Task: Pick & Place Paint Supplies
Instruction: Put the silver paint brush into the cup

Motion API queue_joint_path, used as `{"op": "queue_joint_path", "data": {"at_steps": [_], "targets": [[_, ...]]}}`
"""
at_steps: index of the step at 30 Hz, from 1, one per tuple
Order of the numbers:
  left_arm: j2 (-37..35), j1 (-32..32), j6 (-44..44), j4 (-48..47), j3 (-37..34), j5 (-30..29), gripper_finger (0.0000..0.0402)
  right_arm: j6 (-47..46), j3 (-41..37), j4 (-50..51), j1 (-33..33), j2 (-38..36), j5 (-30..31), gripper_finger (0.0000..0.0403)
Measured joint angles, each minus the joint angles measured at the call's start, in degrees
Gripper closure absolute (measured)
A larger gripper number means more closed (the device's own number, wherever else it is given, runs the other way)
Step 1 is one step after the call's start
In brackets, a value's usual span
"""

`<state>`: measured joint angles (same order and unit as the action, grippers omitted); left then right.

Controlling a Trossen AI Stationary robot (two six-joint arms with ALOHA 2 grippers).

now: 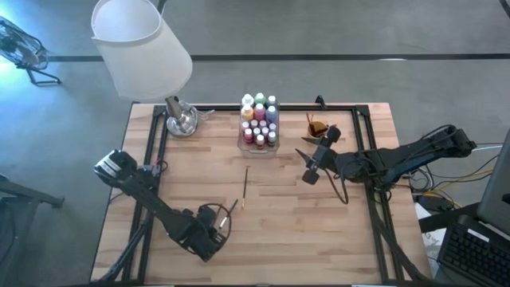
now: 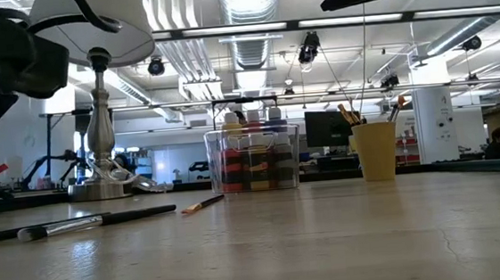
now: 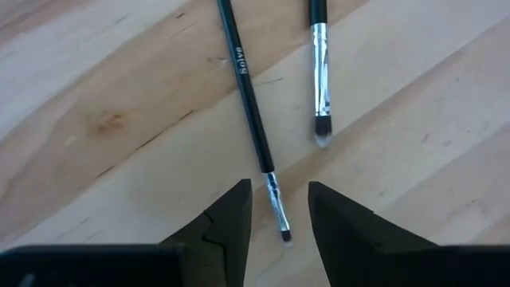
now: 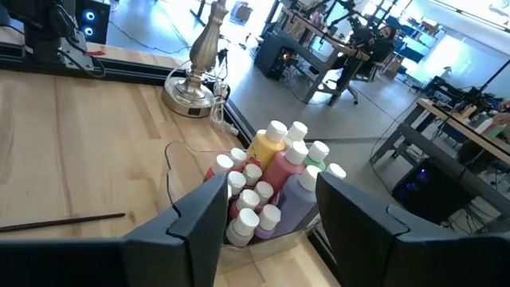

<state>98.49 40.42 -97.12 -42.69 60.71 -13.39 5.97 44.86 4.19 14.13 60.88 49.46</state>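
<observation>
Two thin dark-handled paintbrushes lie flat on the wooden table: a black one [image 3: 249, 96] and one with a silver ferrule [image 3: 320, 72]. My left gripper [image 3: 279, 219] points down over them, open, its fingers on either side of the black brush's bristle tip [image 3: 284, 233]; whether they touch it I cannot tell. A third brush [image 1: 245, 187] with an orange end lies toward the table's middle. Several paint bottles with white caps [image 4: 267, 179] stand in the clear box [image 1: 259, 127]. My right gripper [image 4: 267, 215] hovers open, right of the box, aimed at it.
A lamp with a white shade [image 1: 143, 48] and a metal base [image 1: 182, 121] stands at the far left. A yellow cup [image 1: 317, 127] holding brushes stands right of the box. Bare wood stretches along the near side [image 1: 303, 239].
</observation>
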Motion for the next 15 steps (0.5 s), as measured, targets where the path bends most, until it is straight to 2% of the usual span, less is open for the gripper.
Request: {"op": "queue_joint_path", "data": {"at_steps": [10,15], "targets": [[0.14,-0.19,1.26,0.23,-0.11,1.07,0.0207,0.05,0.02,0.13,0.0,0.0,0.0,0.0233],[-0.18,-0.01,1.21,0.31,-0.1,3.46,0.0198,0.0,0.02,0.33,0.0,0.0,0.0,0.0227]]}}
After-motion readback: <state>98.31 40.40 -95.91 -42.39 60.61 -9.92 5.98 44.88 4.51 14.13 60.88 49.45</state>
